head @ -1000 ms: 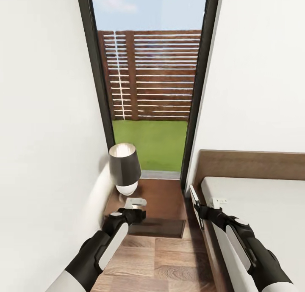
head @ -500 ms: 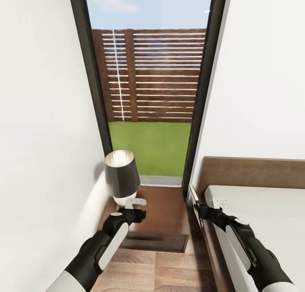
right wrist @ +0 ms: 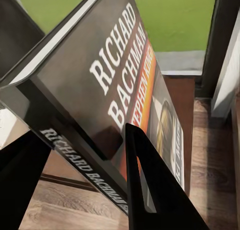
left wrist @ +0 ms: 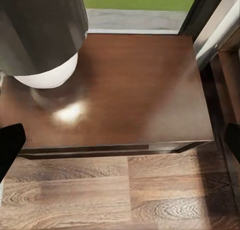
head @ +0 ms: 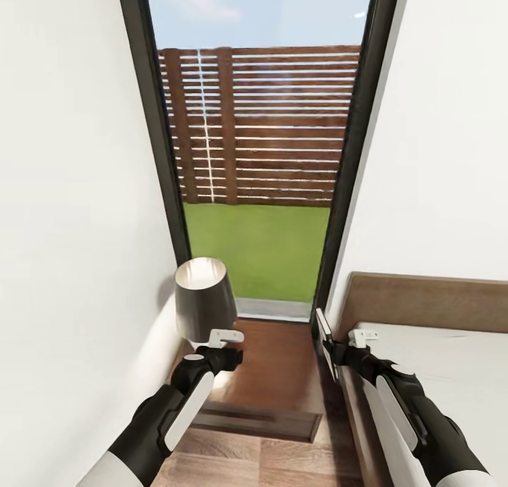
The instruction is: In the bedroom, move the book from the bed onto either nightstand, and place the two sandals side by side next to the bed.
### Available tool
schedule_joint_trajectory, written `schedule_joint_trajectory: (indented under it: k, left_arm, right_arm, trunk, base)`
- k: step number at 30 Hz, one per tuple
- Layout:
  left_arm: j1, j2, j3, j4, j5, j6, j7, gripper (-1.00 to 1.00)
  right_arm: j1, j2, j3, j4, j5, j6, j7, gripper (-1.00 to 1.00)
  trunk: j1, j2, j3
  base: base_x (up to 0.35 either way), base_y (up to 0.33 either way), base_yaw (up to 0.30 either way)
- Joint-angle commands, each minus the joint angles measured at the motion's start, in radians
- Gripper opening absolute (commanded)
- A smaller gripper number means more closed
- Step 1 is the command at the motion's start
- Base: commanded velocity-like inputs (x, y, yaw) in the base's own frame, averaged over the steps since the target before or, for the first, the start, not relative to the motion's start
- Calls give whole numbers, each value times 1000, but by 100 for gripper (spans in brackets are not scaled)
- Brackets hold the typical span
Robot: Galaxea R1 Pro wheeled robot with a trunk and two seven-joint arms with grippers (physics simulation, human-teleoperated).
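Book [right wrist: 125,90] sat clamped in my right hand [head: 331,346] beside the nightstand [left wrist: 140,95]; my left hand [head: 224,340] hung spread, empty.

Both arms extended forward, side by side, toward nightstand [head: 271,363]. Left gripper [head: 224,337] above nightstand's near edge, just beside lamp [head: 205,300], fingers spread, nothing between them. Right gripper [head: 337,344] past nightstand's right edge, toward bed, fingers clamped on book [right wrist: 107,105], held on edge, tilted.
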Motion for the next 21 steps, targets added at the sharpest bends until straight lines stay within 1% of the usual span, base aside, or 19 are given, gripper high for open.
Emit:
schedule_joint_trajectory:
  k: [1,17,21]
  left_arm:
    - [-1,0,-2,-1,10,2,10,100]
    - [-1,2,-1,-2,8,-1,12,100]
    - [5,11,0,-16,2,-35,14,100]
  right_arm:
    - [-1,-1,1,-1,-6,5,0,-100]
    - [-1,-2,1,-1,-6,4,2,-100]
    - [0,-2,1,-1,-6,4,2,-100]
  trunk:
    - [1,-2,-2]
    - [1,-2,-2]
    - [1,-2,-2]
  base:
    - [31,-43,101]
    - [3,-4,10]
    - [0,0,0]
